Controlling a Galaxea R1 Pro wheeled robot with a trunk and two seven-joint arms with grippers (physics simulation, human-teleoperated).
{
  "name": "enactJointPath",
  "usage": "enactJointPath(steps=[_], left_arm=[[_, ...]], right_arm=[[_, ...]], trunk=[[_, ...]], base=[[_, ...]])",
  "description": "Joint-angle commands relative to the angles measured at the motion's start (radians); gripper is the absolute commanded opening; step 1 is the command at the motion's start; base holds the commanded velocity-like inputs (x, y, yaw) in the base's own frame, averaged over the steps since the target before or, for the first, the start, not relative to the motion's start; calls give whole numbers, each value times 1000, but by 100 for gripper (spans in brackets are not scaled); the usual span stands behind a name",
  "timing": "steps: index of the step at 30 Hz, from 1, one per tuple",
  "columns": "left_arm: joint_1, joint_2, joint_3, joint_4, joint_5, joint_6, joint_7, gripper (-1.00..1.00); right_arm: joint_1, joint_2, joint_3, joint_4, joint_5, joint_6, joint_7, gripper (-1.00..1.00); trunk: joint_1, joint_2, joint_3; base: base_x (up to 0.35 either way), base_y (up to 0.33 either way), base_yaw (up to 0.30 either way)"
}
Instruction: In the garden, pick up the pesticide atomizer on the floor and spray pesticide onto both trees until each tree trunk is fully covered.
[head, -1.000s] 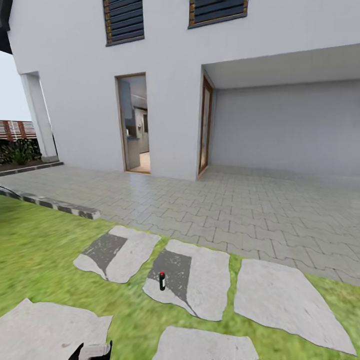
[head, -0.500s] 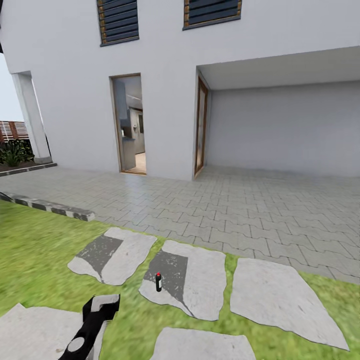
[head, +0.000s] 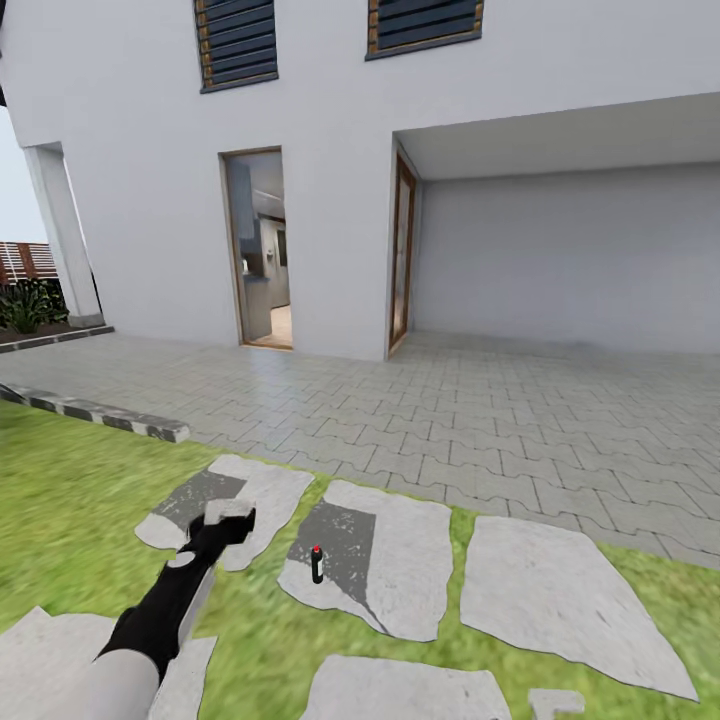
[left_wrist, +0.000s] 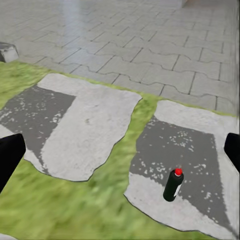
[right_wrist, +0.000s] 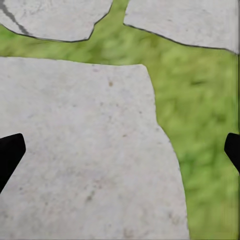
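Observation:
The pesticide atomizer (head: 316, 565), a small dark bottle with a red tip, stands upright on the dark patch of a pale stepping stone (head: 400, 560) set in the grass floor (head: 70, 480). My left gripper (head: 228, 516) reaches out over the neighbouring stone (head: 250, 500), left of the atomizer and a short way from it. In the left wrist view the atomizer (left_wrist: 173, 185) stands ahead, nearer one finger, and the left gripper (left_wrist: 120, 152) is open with nothing in it. My right gripper (right_wrist: 120, 155) is open above a stone slab (right_wrist: 85, 150). Both trees and their trunks are out of view.
Grey paving (head: 480, 420) runs from the lawn to a white house (head: 330, 100) with an open doorway (head: 262, 250) and a recessed porch (head: 570, 260). A low kerb (head: 110, 415) edges the lawn at the left. Fence (head: 20, 260) and low plants (head: 25, 305) sit far left. More stepping stones (head: 560, 600) lie to the right.
My left arm has stretched forward from the picture's bottom edge out over the left stone, closer to the atomizer. The camera shifted slightly a second ago, then held still.

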Motion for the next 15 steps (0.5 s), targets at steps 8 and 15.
enactJointPath(steps=[8,15], left_arm=[[-81,-23,1,0,-5,100,-98,100],[-82,-21,2,3,-8,102,-100,100]], right_arm=[[-6,-13,0,-56,-6,14,5,100],[-6,-11,-2,-60,-6,14,3,100]], trunk=[[0,0,-2],[0,0,-4]], base=[[0,0,-12],[0,0,-214]])
